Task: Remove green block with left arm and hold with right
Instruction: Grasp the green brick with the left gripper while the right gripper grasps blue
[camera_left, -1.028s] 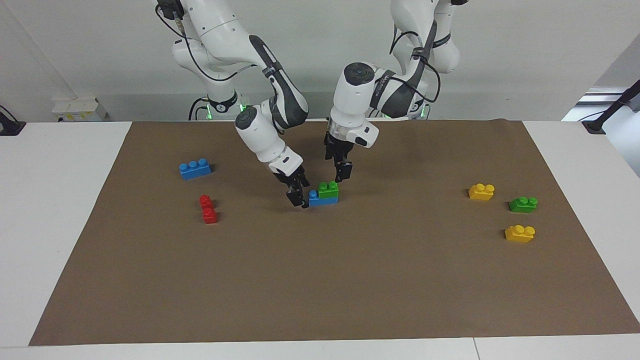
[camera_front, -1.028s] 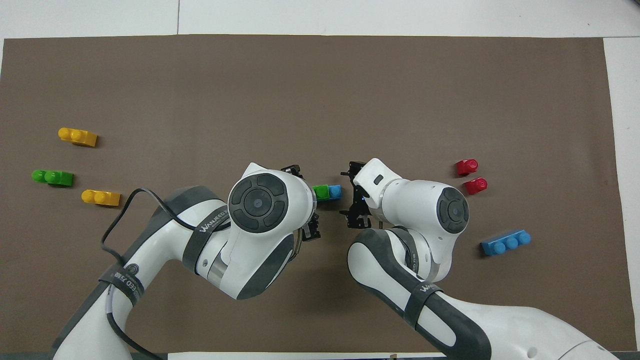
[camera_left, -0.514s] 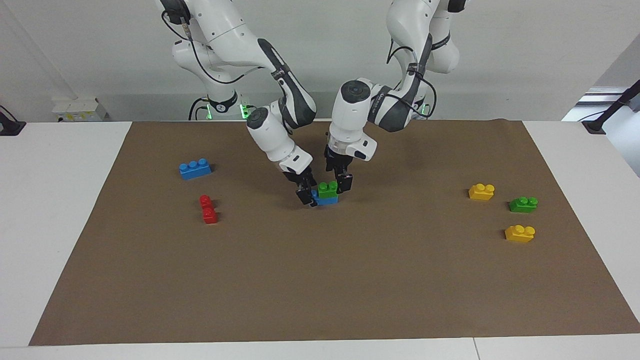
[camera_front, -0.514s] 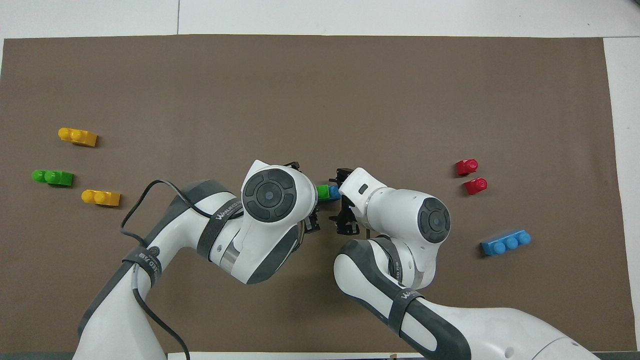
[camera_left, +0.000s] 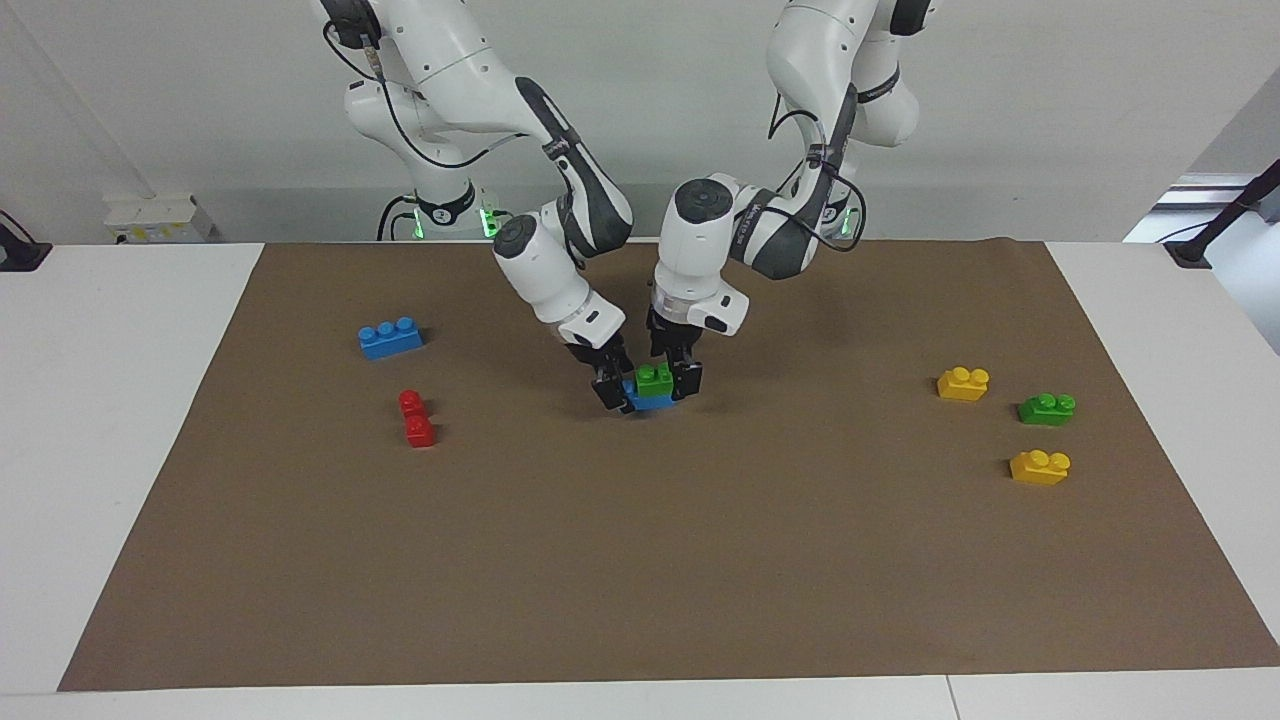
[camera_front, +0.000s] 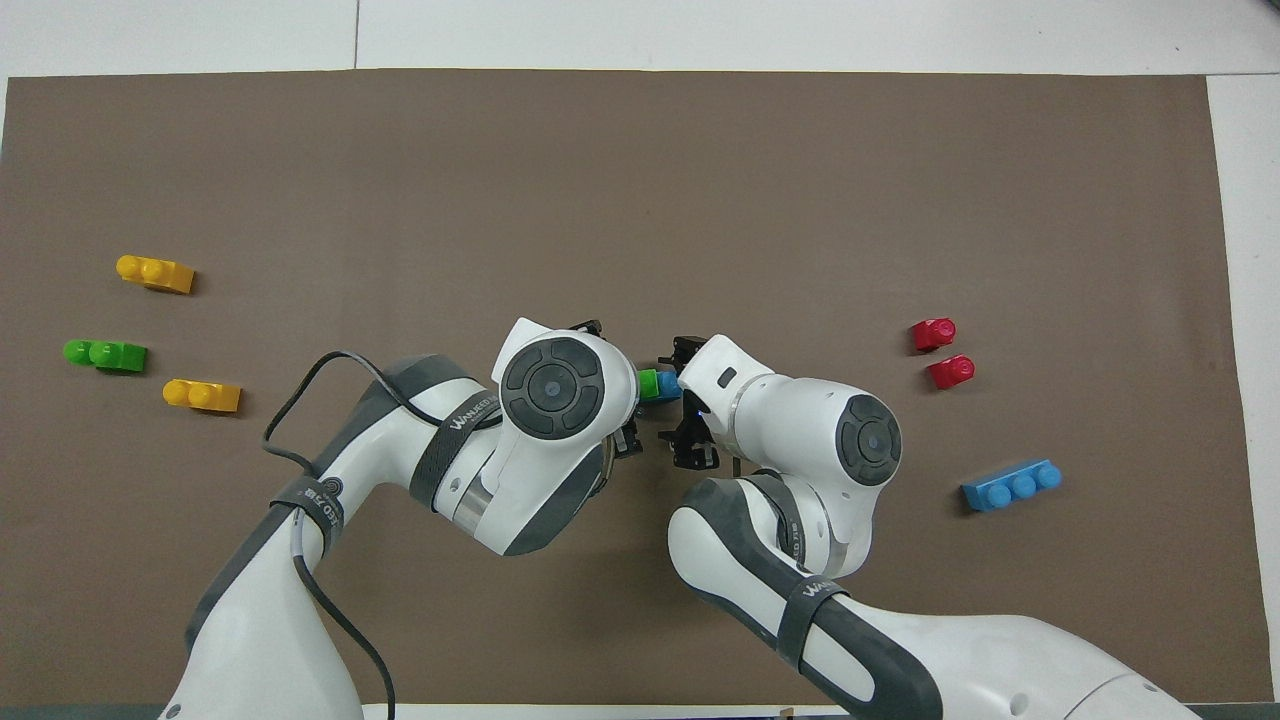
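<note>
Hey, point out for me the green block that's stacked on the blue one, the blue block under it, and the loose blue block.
Green block (camera_left: 655, 379), facing view, its front face.
Blue block under it (camera_left: 652, 402), facing view, its visible front edge.
Loose blue block (camera_left: 391, 338), facing view, its middle.

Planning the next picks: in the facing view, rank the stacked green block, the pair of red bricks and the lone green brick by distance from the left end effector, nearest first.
1. Stacked green block: on the blue brick mid-mat, between the left end effector's fingers.
2. Red bricks: toward the right arm's end.
3. Lone green brick: toward the left arm's end, between two yellow bricks.
</note>
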